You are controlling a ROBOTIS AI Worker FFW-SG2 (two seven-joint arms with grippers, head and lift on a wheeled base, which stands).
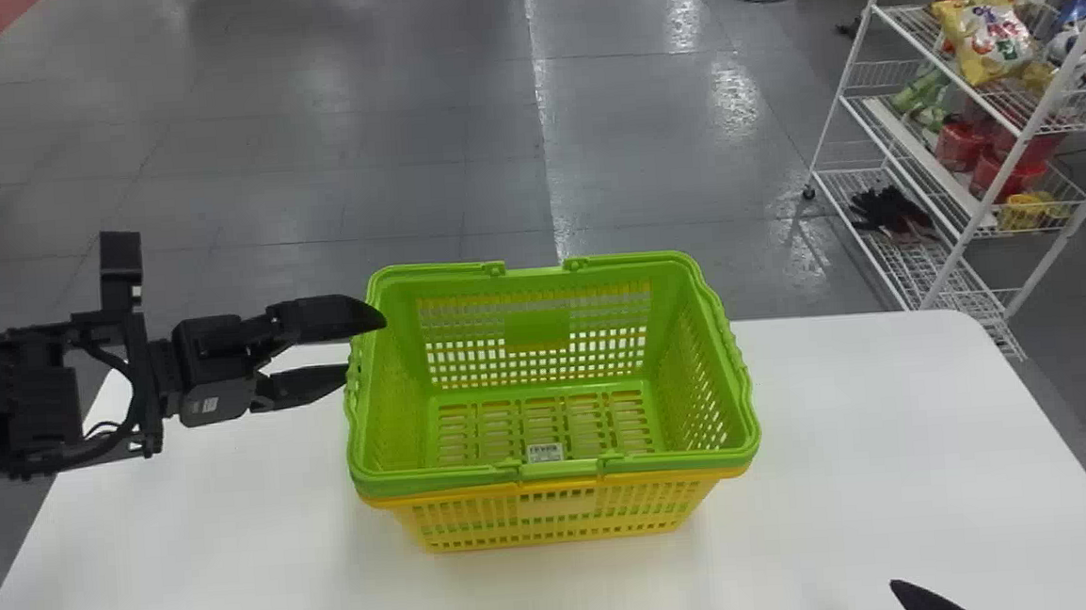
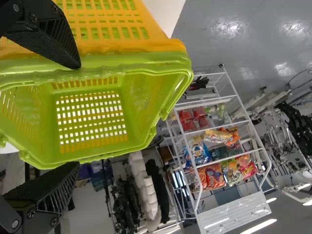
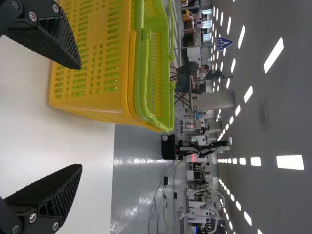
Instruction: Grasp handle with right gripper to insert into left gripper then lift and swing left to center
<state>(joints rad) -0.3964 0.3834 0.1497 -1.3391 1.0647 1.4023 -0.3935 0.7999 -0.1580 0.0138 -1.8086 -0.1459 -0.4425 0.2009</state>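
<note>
Nested in a yellow basket (image 1: 556,523) is a green basket (image 1: 537,330) on the white table. Its green handles lie folded down around the left and right rims. My left gripper (image 1: 366,346) stands open at the baskets' left rim, one fingertip over the edge. Near the bottom edge, right of and nearer than the baskets, is my right gripper (image 1: 842,604). In the left wrist view the green basket (image 2: 139,92) lies beyond my open left gripper (image 2: 78,114). The right wrist view has my right gripper (image 3: 80,117) open, holding nothing, with the yellow basket (image 3: 107,78) ahead.
White tabletop (image 1: 890,435) extends on both sides of the baskets. Beyond its far right corner stands a white wire shelf (image 1: 957,214) with snack bags. Grey floor (image 1: 440,160) lies past the table's far edge.
</note>
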